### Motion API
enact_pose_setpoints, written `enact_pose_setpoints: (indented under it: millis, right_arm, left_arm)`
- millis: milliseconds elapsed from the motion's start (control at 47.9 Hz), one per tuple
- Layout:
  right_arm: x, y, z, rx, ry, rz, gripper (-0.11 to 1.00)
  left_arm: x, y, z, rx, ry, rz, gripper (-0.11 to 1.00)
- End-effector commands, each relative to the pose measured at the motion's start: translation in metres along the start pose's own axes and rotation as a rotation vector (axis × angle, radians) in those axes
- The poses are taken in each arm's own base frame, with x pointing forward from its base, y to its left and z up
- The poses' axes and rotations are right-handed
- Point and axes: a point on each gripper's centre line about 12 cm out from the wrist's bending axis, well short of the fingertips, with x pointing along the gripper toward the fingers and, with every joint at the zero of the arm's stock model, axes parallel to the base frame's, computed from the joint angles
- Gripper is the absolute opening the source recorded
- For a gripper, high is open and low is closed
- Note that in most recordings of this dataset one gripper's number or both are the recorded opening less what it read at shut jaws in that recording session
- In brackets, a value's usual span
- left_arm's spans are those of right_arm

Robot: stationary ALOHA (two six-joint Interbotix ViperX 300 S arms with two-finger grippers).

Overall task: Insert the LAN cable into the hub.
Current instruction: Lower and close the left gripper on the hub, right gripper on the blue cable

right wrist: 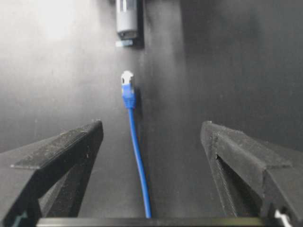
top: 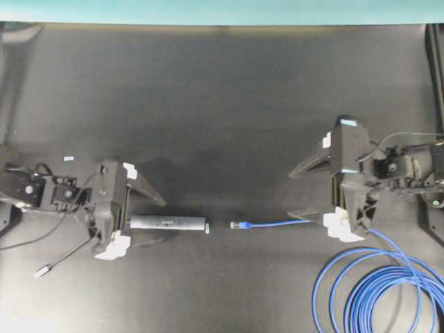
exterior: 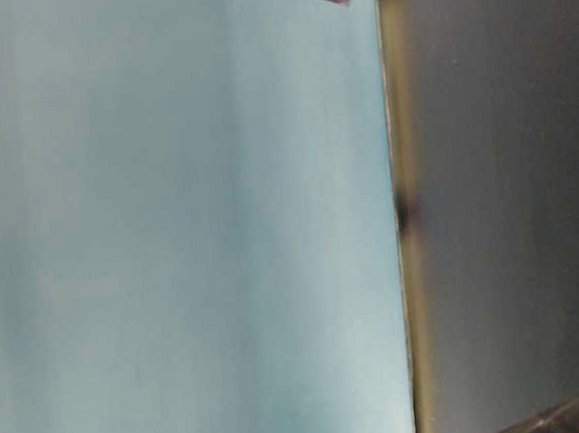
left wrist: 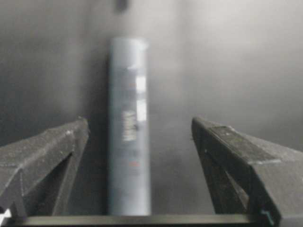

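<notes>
Two black grippers face each other across the dark matte worktop, jaws of both spread wide and holding nothing. The slim dark-grey bar-shaped hub lies flat just at three o'clock of the left gripper, its grey port end toward the long bright-blue LAN cable. The cable's plug lies apart from that end, in line with it. Blue loops pile at five o'clock, beneath the right gripper. A thin grey cord trails at eight o'clock.
</notes>
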Motion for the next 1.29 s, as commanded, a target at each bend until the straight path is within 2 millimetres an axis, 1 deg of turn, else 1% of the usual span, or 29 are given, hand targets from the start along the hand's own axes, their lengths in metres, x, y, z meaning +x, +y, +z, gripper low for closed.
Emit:
enact_pose_setpoints:
  millis: [0, 188, 376, 480, 522, 584, 689, 709, 730, 835, 918, 1043, 1127, 1273]
  right_arm:
    - [0.001, 0.006, 0.007, 0.008, -0.023, 0.017, 0.81]
    - [0.002, 0.009, 0.004, 0.035, -0.020, 0.025, 0.81]
    - [0.002, 0.009, 0.004, 0.043, -0.020, 0.027, 0.81]
    - [0.002, 0.010, 0.003, 0.041, -0.018, 0.029, 0.81]
    - [0.002, 0.010, 0.002, 0.040, -0.016, 0.030, 0.81]
    - [0.002, 0.011, 0.002, 0.039, -0.014, 0.031, 0.81]
    - [0.002, 0.011, 0.001, 0.039, -0.011, 0.031, 0.81]
    - [0.002, 0.011, 0.000, 0.040, -0.011, 0.031, 0.81]
    - [0.003, 0.011, 0.000, 0.038, -0.011, 0.032, 0.81]
    - [0.006, 0.013, -0.008, 0.034, -0.003, 0.038, 0.81]
    - [0.015, 0.017, -0.017, 0.033, 0.001, 0.051, 0.81]
    - [0.032, 0.022, -0.024, 0.026, 0.002, 0.062, 0.80]
    - [0.047, 0.022, -0.028, 0.020, 0.009, 0.060, 0.80]
    - [0.069, 0.022, -0.032, 0.015, 0.007, 0.057, 0.80]
  left_arm:
    - [0.004, 0.003, 0.003, -0.001, -0.045, 0.000, 0.85]
    - [0.013, 0.002, -0.012, -0.004, -0.031, -0.008, 0.85]
    - [0.034, -0.006, -0.022, 0.003, -0.008, -0.032, 0.85]
    - [0.041, -0.006, -0.025, 0.007, 0.002, -0.034, 0.81]
    - [0.041, -0.007, -0.026, 0.006, 0.005, -0.034, 0.76]
    - [0.040, -0.008, -0.027, 0.014, 0.005, -0.038, 0.65]
    - [0.036, -0.013, -0.032, 0.032, 0.019, -0.051, 0.34]
    - [0.036, -0.013, -0.031, 0.032, 0.019, -0.051, 0.29]
    - [0.036, -0.013, -0.032, 0.032, 0.021, -0.052, 0.27]
    - [0.035, -0.015, -0.028, 0.030, 0.012, -0.057, 0.28]
    - [0.035, -0.016, -0.018, 0.026, -0.017, -0.060, 0.28]
    - [0.036, -0.018, -0.003, 0.026, -0.030, -0.060, 0.28]
    - [0.038, -0.019, 0.004, 0.034, -0.017, -0.058, 0.28]
    - [0.040, -0.019, 0.007, 0.032, -0.020, -0.056, 0.28]
